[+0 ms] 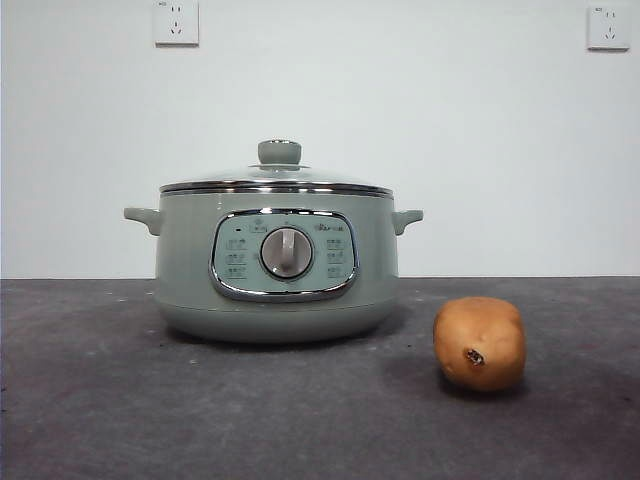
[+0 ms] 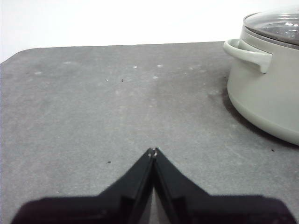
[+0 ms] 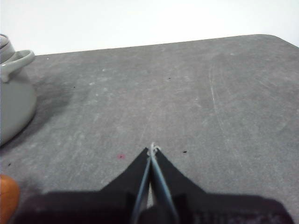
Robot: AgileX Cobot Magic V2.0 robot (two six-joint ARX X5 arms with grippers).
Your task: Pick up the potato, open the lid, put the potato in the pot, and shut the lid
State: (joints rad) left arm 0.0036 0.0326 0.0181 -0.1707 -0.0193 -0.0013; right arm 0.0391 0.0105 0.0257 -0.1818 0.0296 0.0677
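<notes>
Pot point(image 1: 277, 265): squat, round, pale sage-green with a smooth matte skin; it stands upright on the table, with a small handle on each side. A chrome-framed panel faces the front camera, with a silver dial point(image 1: 287, 252) at its middle.

Lid point(image 1: 277, 180): shallow glass dome with a shiny steel rim and a round pale green knob point(image 1: 279, 151); it sits closed on the pot.

Potato point(image 1: 480, 343): oval, orange-brown, smooth, with a small dark spot on the end turned to the front camera. It lies on the table in front of the pot and off to the side of the pot's right-hand handle as the front view shows it, near but apart from the pot. Nothing touches it.

Table point(image 1: 100, 400): dark grey, matte, mottled with pale scuffs and a few dark specks.

Left gripper point(image 2: 153, 150): black jaws pressed tip to tip, holding nothing; it hangs over bare table beside the pot, with one pot handle and the lid's edge in its view.

Right gripper point(image 3: 152, 148): black jaws closed together, empty; it hangs over bare table on the pot's other side, the potato an orange sliver at the edge of its view.

Wall point(image 1: 400, 100): plain white, behind the pot, with two white sockets point(image 1: 176, 22) high up.

Obstruction: the way from potato to pot is open table.
</notes>
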